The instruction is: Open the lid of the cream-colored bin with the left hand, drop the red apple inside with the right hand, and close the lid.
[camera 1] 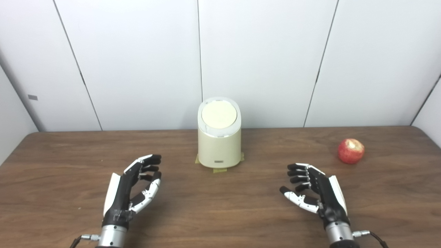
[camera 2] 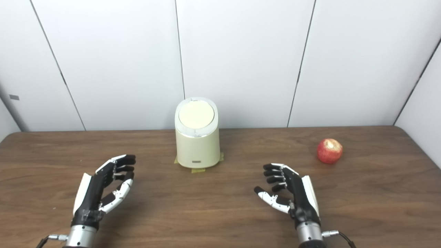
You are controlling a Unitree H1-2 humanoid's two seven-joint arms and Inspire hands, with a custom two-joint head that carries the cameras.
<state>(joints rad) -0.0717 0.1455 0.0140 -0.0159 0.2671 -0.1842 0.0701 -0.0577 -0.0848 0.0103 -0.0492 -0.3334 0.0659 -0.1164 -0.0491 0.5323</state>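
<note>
The left hand (camera 1: 132, 187) hovers over the wooden table (camera 1: 220, 206) to the near left of the cream-colored bin (camera 1: 219, 144), palm turned inward, its fingers apart and lightly curled, holding nothing. The bin stands upright toward the table's far edge, in front of the white wall, with its round lid (camera 1: 219, 115) closed. To the bin's near right the right hand (camera 1: 315, 191) mirrors the left, spread and empty, and the red apple (camera 1: 350, 151) lies on the table well to the bin's right, apart from that hand.
</note>
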